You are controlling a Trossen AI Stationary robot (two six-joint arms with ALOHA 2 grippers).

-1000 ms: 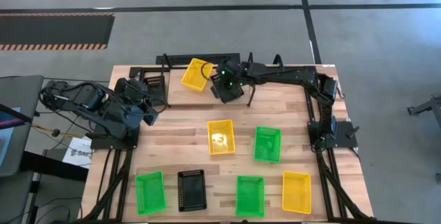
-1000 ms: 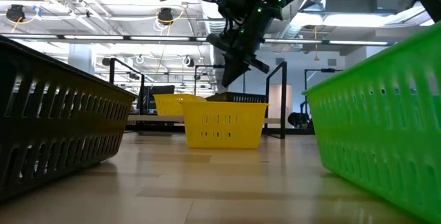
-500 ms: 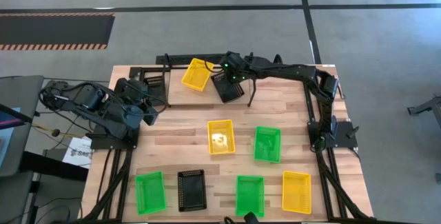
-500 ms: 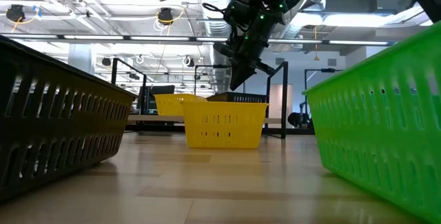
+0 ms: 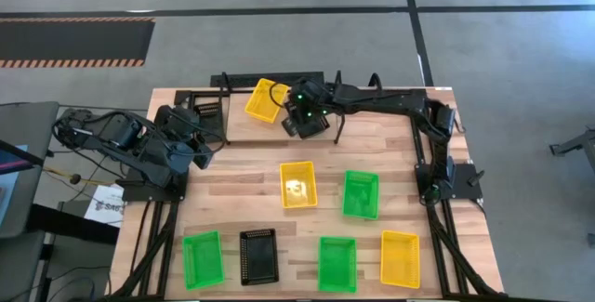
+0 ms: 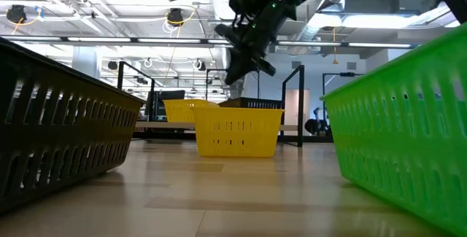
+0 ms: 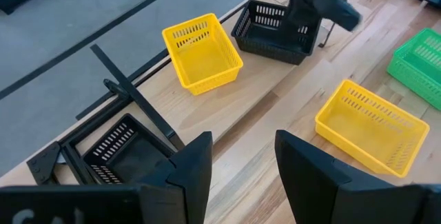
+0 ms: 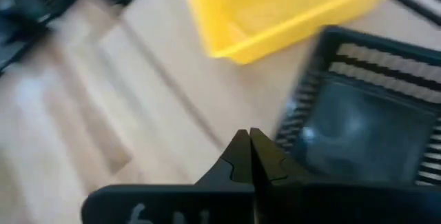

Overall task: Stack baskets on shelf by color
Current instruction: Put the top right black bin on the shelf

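The shelf (image 5: 372,121) stands along the table's far edge. On its board rest a yellow basket (image 5: 265,99) and, to its right, a black basket (image 5: 319,125) (image 8: 365,114). My right gripper (image 8: 249,141) (image 6: 233,75) is shut and hangs in the air over the board, just above the black basket's left side and touching nothing. My left gripper (image 7: 241,162) is open and waits at the table's left side. Another black basket (image 7: 117,151) sits by the shelf's left end frame.
On the table's middle stand a yellow basket (image 5: 297,183) and a green basket (image 5: 361,193). Along the near edge stand a green basket (image 5: 202,258), a black one (image 5: 258,256), a green one (image 5: 337,263) and a yellow one (image 5: 400,257). Bare wood lies between the two rows.
My right gripper swung a little toward the far edge, dipping close to the black basket, then came back toward the table's left and rose. It now hangs higher over that basket's left side. The baskets on the shelf have stayed put.
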